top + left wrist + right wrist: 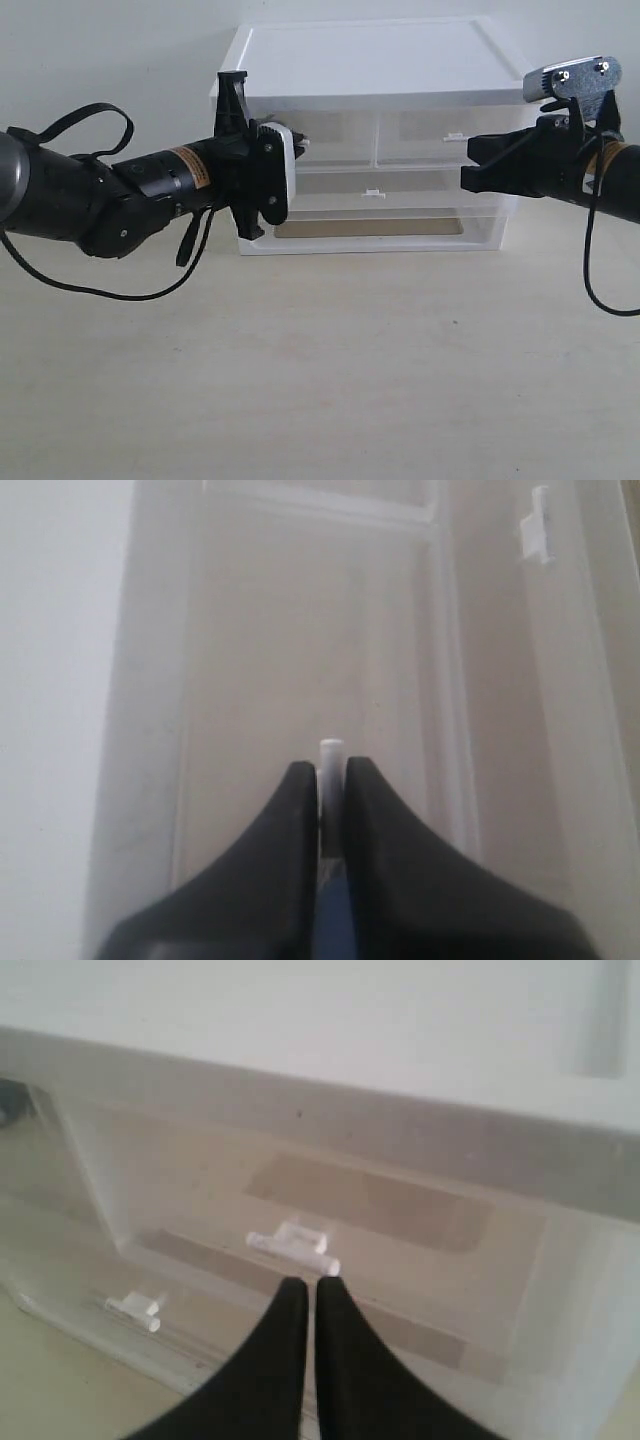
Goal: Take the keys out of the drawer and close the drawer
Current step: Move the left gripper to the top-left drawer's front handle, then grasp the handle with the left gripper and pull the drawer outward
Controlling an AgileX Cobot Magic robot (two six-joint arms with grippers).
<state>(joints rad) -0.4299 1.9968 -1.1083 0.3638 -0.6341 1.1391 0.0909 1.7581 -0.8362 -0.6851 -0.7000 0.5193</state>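
A white translucent storage unit (370, 50) stands at the far side of the pale bench (350, 390). The drawer (335, 130) is the left one of the unit's top pair, and its front looks level with that of the right-hand small drawer (440, 125). The left claw (297, 143) reaches in from the left to this drawer's front. In the left wrist view the left claw (331, 772) has its black fingers (290, 830) pinched together on the drawer's small white tab handle (331, 748), which sticks out just past the tips. The keys cannot be made out through the cloudy plastic in any view. The right claw (468, 165) comes in from the right and hangs in front of the right-hand small drawer. In the right wrist view the right claw (307, 1285) is closed with only a thin slit between its fingers and holds nothing. Its tips are just beside that drawer's tab; whether they touch it cannot be told. The full-width drawer (400, 185) lies below the top pair.
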